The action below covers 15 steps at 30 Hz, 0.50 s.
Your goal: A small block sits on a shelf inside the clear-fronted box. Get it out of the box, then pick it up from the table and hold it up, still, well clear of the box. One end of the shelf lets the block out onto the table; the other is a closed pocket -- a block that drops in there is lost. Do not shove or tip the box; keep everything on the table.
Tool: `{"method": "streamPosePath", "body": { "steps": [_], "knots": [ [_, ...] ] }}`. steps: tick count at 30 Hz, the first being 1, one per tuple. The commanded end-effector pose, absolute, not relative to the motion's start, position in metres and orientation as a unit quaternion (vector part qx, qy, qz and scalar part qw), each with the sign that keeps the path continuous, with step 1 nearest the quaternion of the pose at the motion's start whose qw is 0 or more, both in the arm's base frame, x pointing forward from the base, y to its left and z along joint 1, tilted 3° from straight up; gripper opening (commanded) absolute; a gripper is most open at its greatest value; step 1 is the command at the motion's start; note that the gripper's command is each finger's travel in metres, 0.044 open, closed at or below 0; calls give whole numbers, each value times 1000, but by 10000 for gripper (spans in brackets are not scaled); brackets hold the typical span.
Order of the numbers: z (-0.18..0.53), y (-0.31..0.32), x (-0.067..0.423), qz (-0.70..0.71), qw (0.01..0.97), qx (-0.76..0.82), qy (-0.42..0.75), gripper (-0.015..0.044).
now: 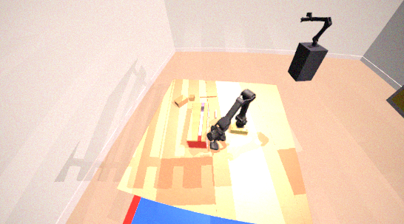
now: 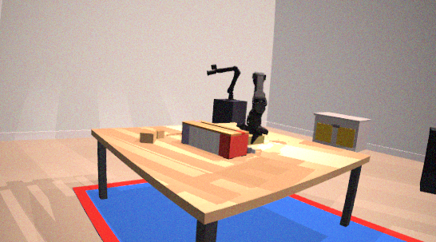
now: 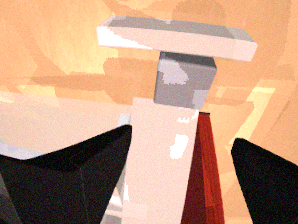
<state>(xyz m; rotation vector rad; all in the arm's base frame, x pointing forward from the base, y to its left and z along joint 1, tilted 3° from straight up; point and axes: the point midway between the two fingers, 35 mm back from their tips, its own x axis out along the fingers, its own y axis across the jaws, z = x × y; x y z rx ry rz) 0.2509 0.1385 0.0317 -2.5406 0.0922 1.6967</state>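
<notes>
Down by the red end [image 1: 196,144] of the box [image 1: 195,119], the gripper [image 1: 214,139] hung low over the table [image 2: 239,192]. Its two dark fingers were spread apart and held nothing.

I could not tell for sure where the small block was. From above, a thin white and purple line ran along the top of the box, and it may have been the shelf, but no block showed on it. In the wrist view, a little grey piece [image 3: 185,82] sat past the end of a long pale strip [image 3: 160,176]. It might have been the block, but that was only a guess.

The box was long and thin. Its long side ran straight away from the red end, toward the far side of the table. The grey piece looked nearly square, so I could not tell which way it pointed.

Things could go wrong from here, I think. The gripper was very near the box, so a bump could shove or tip it. A push the wrong way could drop the block into the closed pocket.
</notes>
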Motion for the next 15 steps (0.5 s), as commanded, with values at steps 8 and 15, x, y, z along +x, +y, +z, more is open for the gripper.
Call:
{"method": "streamPosePath", "body": {
  "steps": [8,15],
  "knots": [
    [12,139,251,553,42,-831,33,285],
    [1,139,251,553,42,-831,33,285]
  ]
}}
